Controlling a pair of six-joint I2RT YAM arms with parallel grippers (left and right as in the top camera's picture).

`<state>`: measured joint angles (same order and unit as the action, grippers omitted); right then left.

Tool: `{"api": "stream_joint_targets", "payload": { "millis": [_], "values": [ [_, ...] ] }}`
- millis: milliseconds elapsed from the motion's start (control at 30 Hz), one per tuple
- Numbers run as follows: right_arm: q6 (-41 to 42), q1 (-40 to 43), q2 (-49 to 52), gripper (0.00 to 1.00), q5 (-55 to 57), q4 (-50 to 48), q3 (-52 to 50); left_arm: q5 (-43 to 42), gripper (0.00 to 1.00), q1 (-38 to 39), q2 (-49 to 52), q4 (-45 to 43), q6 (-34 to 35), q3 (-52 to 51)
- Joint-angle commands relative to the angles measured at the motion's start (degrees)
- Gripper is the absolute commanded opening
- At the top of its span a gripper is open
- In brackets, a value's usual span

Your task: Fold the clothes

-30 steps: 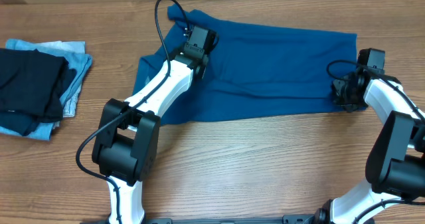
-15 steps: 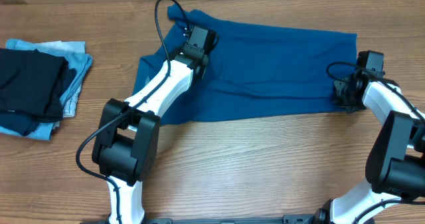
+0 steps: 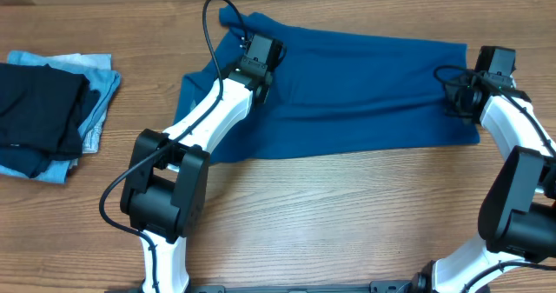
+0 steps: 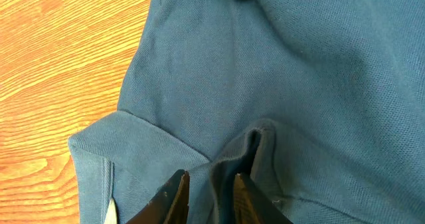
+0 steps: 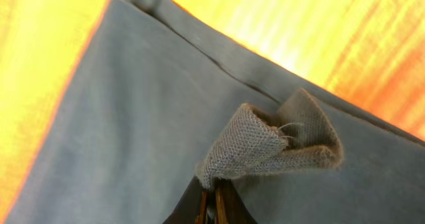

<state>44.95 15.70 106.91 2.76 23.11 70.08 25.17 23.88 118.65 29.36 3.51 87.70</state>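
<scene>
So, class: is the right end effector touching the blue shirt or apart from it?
Touching. The right wrist view shows the right end effector pinching a raised fold of the blue shirt.

The left arm stretches forward and to the right, its wrist tipped down and the left gripper partly open above the shirt. The right arm reaches forward, the right gripper clamped on bunched fabric.

matt knit cloth shirt on smooth grained wood table.
</scene>
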Motion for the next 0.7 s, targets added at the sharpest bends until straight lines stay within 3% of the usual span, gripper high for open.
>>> {"api": "stream_joint_targets", "payload": {
  "millis": [0, 33, 67, 100, 133, 233, 333, 400, 467, 567, 600, 667],
  "values": [
    [-0.42, 0.07, -0.28, 0.05, 0.59, -4.55, 1.4, 0.92, 0.27, -0.35, -0.28, 0.22, 0.79, 1.51],
    [-0.39, 0.04, -0.28, 0.22, 0.59, -5.84, 1.4, 0.92, 0.28, -0.35, -0.28, 0.31, 0.79, 1.53],
    [-0.42, 0.0, -0.28, 0.53, 0.59, -6.93, 1.4, 0.92, 0.28, -0.35, -0.28, 0.39, 0.79, 1.53],
    [-0.42, 0.02, -0.28, 0.69, 0.61, -7.21, 1.4, 0.92, 0.29, -0.35, -0.28, 0.39, 0.79, 1.51],
    [-0.57, 0.02, -0.26, 0.78, 0.61, -7.19, 1.4, 0.92, 0.29, -0.35, -0.28, 0.35, 0.79, 1.53],
    [-6.64, 0.0, -0.26, 0.84, 0.35, -7.54, 1.4, 0.96, 0.31, -0.55, -0.28, -0.61, 0.79, 1.53],
    [-27.74, -0.33, -0.28, 0.84, -3.19, -5.09, 1.4, 0.96, 0.32, -1.51, -0.28, -2.03, 0.79, 2.38],
    [-32.68, -0.31, -0.28, 0.77, -4.22, -0.83, 1.4, 0.96, 0.32, -2.21, -0.28, -2.27, 0.79, 3.23],
    [-33.22, -0.31, -0.28, 0.42, -4.42, 0.92, 0.76, 0.96, 0.32, -2.86, -0.28, -2.21, 0.79, 3.32],
    [-34.84, -0.33, -0.26, 0.1, -4.63, -0.55, -1.86, 0.7, 0.27, -3.15, -0.63, -0.96, 1.97, 3.89],
    [-36.09, -0.31, -0.26, 0.05, -5.18, -0.76, -2.32, 0.57, 0.16, -3.08, -1.03, 2.08, 4.0, 5.14],
    [-36.46, -0.33, -0.26, 0.04, -5.55, -0.76, -2.32, -1.29, 0.09, -3.08, -1.46, 9.01, 6.03, 8.52]
  ]
}}
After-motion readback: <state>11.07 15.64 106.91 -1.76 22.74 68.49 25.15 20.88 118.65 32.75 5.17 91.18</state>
